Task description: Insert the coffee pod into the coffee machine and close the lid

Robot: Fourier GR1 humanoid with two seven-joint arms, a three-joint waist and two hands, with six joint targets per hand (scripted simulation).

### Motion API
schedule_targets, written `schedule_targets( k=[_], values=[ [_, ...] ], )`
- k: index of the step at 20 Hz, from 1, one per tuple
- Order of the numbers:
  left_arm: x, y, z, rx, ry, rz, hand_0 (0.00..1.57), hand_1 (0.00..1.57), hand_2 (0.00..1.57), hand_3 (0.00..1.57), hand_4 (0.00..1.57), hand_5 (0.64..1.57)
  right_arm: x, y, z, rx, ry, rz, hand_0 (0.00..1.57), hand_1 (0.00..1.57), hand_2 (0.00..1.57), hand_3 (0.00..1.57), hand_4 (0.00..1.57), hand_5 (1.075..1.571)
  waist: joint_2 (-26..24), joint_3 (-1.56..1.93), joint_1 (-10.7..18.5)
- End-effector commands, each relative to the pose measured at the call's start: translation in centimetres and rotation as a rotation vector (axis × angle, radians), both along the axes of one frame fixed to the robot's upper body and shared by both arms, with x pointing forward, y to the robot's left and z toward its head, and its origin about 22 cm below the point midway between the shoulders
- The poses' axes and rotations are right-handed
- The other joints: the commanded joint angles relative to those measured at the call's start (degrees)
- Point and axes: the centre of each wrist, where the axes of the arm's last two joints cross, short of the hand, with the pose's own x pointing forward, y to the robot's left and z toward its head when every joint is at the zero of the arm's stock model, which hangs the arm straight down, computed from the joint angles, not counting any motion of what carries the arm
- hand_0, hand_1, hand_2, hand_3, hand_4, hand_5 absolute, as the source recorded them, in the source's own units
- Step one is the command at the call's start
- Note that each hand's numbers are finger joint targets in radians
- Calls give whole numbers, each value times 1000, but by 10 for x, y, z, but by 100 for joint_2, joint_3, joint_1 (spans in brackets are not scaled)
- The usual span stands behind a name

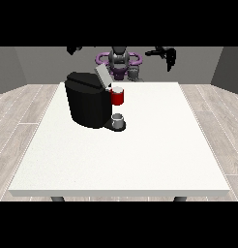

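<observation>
The black coffee machine (87,104) stands left of the table's middle. Its grey lid (101,75) is tilted up and open above the red pod holder (118,97). A small grey cup (119,119) sits on the machine's base. A small grey cylinder, part of the robot's body (134,73), shows beyond the table's far edge. The hand at the view's right (168,54) is raised high behind the far edge with fingers hanging down, holding nothing. The hand at the view's left (75,49) is also raised above the machine and shows only partly.
The white table (140,155) stretches wide toward the camera and to the right of the machine. The robot's torso (119,60) is behind the far edge.
</observation>
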Motion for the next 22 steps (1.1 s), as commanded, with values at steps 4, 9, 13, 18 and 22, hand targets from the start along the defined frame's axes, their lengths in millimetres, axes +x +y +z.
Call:
schedule_targets(
  k=[4,9,13,18,22],
  values=[
    [-13,-7,5,-57,-59,-38,0,0,0,0,88,1571,23,5,25,-64,-48,81,0,0,0,0,239,1571,352,2,425],
    [-21,17,24,-62,-95,4,0,0,0,0,0,1571,28,5,28,-69,-90,123,0,0,0,0,0,1571,688,2,276],
    [-36,-2,15,-100,-109,27,0,0,0,0,0,1571,37,25,20,-15,-98,125,0,0,0,0,0,1571,890,2,398],
    [-41,-19,33,-83,-113,15,0,0,0,0,0,1571,62,11,39,-12,-42,114,0,0,0,0,0,1571,1030,2,452],
    [-48,10,43,-39,-138,29,0,0,0,0,0,1571,63,28,24,-8,-61,125,0,0,0,0,0,1571,1310,1,328]
  ],
)
